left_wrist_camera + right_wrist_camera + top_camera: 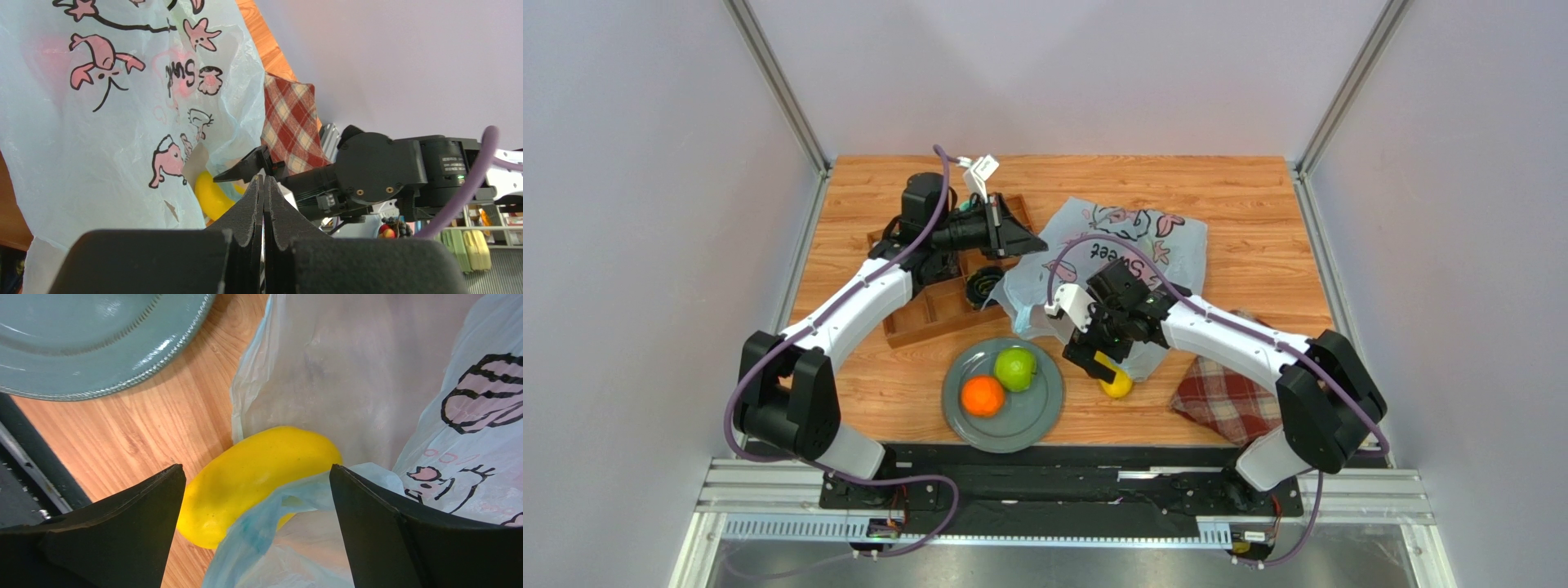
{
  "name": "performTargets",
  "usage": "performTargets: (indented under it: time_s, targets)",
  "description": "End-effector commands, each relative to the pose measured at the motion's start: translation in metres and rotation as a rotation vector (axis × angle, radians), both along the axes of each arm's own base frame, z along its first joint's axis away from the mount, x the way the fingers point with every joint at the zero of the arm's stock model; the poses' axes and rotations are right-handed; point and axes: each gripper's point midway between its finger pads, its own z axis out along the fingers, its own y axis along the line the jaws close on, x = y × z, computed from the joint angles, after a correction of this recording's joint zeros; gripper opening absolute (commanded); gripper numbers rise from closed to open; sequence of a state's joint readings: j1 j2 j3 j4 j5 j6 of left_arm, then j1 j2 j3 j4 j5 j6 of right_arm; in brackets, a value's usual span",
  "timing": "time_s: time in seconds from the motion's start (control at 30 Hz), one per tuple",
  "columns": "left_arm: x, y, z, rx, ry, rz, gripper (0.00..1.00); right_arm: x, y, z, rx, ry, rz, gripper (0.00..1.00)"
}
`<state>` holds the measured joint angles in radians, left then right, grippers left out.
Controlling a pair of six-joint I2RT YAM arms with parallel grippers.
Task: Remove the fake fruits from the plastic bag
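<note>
Diffuse light is cast from above; only faint shadows are seen beside the grey plate [1038, 414]; light is passed through the plastic bag [92, 122]; the left gripper [264, 180] is rendered dark and blurred up close; a soft sheen is shown on the yellow mango [258, 468].

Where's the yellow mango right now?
In the top view the yellow mango lies at the near mouth of the plastic bag, just right of the grey plate, under the open right gripper, half out on the wooden table.
</note>
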<state>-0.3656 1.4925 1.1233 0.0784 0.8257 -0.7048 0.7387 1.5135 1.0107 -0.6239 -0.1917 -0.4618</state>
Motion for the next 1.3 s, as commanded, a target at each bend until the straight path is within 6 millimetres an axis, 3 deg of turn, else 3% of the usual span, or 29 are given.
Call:
performTargets:
  time_s: [0.0, 0.17, 0.27, 0.47, 0.5, 0.57, 0.67, 0.8, 0.93, 1.03, 1.1, 1.17, 1.23, 1.27]
  targets:
    - [-0.004, 0.001, 0.018, -0.019, -0.067, -0.004, 0.00, 0.011, -0.008, -0.015, -0.062, -0.050, -0.018, 0.94]
    - [-0.003, 0.001, 0.017, -0.018, -0.065, -0.001, 0.00, 0.014, -0.021, -0.025, -0.105, -0.050, -0.067, 0.95]
    - [-0.003, 0.001, 0.015, -0.019, -0.059, -0.001, 0.00, 0.015, -0.022, -0.026, -0.101, -0.039, -0.085, 0.91]
    - [-0.002, 0.000, 0.015, -0.023, -0.048, -0.004, 0.00, 0.020, -0.004, -0.010, -0.047, -0.040, -0.015, 0.65]
    - [-0.002, 0.000, 0.015, -0.024, -0.046, -0.004, 0.00, 0.020, 0.000, -0.009, -0.041, -0.034, -0.002, 0.55]
    - [-0.001, 0.001, 0.016, -0.027, -0.044, -0.001, 0.00, 0.024, 0.010, 0.008, -0.010, -0.031, 0.013, 0.41]
    - [0.000, 0.003, 0.018, -0.030, -0.045, 0.005, 0.00, 0.020, 0.035, 0.041, 0.096, 0.015, 0.055, 0.37]
    - [0.006, 0.007, 0.023, -0.034, -0.056, 0.011, 0.00, 0.002, 0.068, 0.078, 0.274, 0.111, 0.127, 0.39]
    - [0.019, 0.015, 0.031, -0.041, -0.065, 0.037, 0.00, -0.008, 0.087, 0.084, 0.304, 0.131, 0.170, 0.40]
    - [0.023, 0.019, 0.035, -0.045, -0.071, 0.048, 0.00, -0.008, 0.082, 0.066, 0.226, 0.110, 0.144, 0.62]
    - [0.022, 0.020, 0.037, -0.047, -0.077, 0.049, 0.00, -0.006, 0.077, 0.065, 0.210, 0.102, 0.104, 0.66]
    - [0.020, 0.020, 0.038, -0.047, -0.079, 0.049, 0.00, 0.006, 0.074, 0.088, 0.231, 0.020, 0.051, 0.78]
    - [0.019, 0.021, 0.038, -0.047, -0.079, 0.051, 0.00, 0.009, 0.076, 0.112, 0.269, -0.024, 0.043, 1.00]
    - [0.018, 0.022, 0.038, -0.047, -0.080, 0.052, 0.00, 0.004, 0.081, 0.124, 0.309, -0.015, 0.070, 1.00]
